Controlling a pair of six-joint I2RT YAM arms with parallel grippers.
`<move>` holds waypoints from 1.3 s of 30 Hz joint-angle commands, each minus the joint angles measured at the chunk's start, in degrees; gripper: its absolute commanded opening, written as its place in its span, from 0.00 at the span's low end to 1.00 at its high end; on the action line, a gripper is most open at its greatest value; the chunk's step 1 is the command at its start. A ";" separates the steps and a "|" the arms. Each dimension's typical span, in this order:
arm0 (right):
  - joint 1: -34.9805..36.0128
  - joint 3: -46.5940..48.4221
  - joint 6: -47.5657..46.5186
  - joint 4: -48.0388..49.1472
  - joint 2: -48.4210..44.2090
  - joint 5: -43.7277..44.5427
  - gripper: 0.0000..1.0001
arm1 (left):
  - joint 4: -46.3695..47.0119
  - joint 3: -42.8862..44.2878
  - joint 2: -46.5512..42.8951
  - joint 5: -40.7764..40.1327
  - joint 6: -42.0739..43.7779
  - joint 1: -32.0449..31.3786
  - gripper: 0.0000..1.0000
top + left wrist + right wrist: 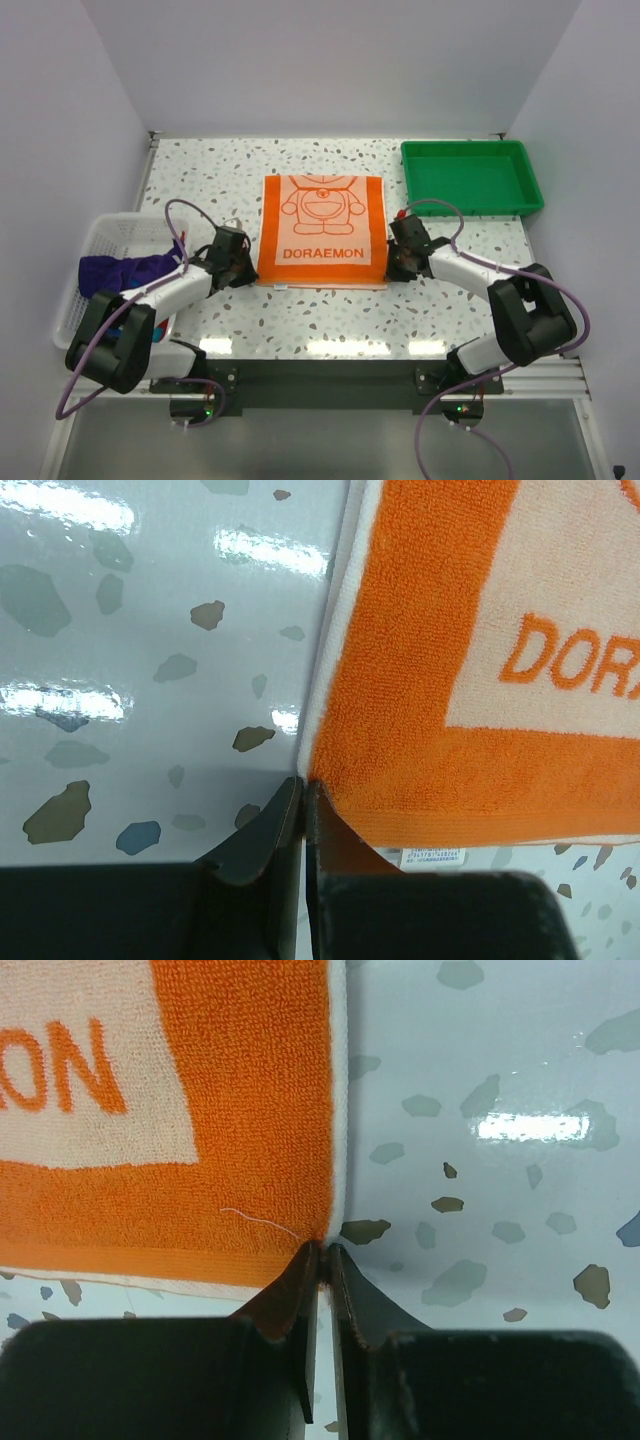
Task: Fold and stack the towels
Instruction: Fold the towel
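The left gripper (246, 268) is pinched almost shut on the near left corner of the orange towel (322, 232). In its wrist view the thin dark fingers (262, 840) meet right at that corner, with cloth tucked between them. The right gripper (394, 266) is closed to a sliver on the near right corner, and the white hem runs down into the gap between its fingers (370, 1310).

The towel lies flat in the middle of the table (200, 180), between the two grippers. It is looped terry, with an orange border round a pale panel that carries a cartoon outline and the word DORAEMON. A small white label (432, 856) peeks out under the left corner, and a loose thread (258, 1220) lies near the right one. The table is glossy with speckled chips.

At the left, a white mesh basket (110, 222) holds a crumpled purple towel (125, 268). At the far right sits a shallow rectangular green plastic tray (470, 146).
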 commanded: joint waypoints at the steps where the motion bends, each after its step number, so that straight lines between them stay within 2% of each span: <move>1: -0.03 0.39 0.42 -1.92 -0.42 -0.09 0.08 | -3.38 -1.98 0.43 0.26 0.37 -0.49 0.00; 2: -0.03 0.91 0.34 -2.53 -0.42 0.17 0.02 | -3.30 -2.07 0.43 0.26 0.37 -0.49 0.00; 3: -0.03 1.35 0.16 -2.97 -0.42 0.35 0.00 | -3.21 -1.98 0.43 0.26 0.37 -0.49 0.00; 12: 0.06 9.00 0.24 -13.43 -5.16 -1.32 0.00 | -5.49 -0.75 -0.71 -0.79 -0.15 -0.49 0.00; 18: -0.03 -1.09 6.75 -6.95 -8.95 -7.82 0.00 | -5.15 -2.33 -0.80 -1.06 -2.00 -0.41 0.00; 23: -0.03 -7.25 10.08 -0.26 -7.89 -7.65 0.00 | -4.62 -2.16 0.17 0.35 -2.35 -0.41 0.00; 28: -0.03 -9.19 10.62 0.19 -7.45 -4.49 0.00 | -5.05 -2.16 -0.53 0.43 -2.79 -0.06 0.00; 31: -0.12 -10.68 10.88 -0.68 -7.37 -2.03 0.00 | -5.58 -2.33 -1.24 0.70 -2.36 1.35 0.00; 37: -0.73 -12.35 10.53 -2.01 -7.10 0.61 0.00 | -8.04 -2.16 -2.56 2.28 1.86 9.42 0.00; 39: -0.73 -12.36 10.44 -2.01 -6.75 0.79 0.00 | -8.57 -1.81 -2.47 2.02 3.35 10.40 0.00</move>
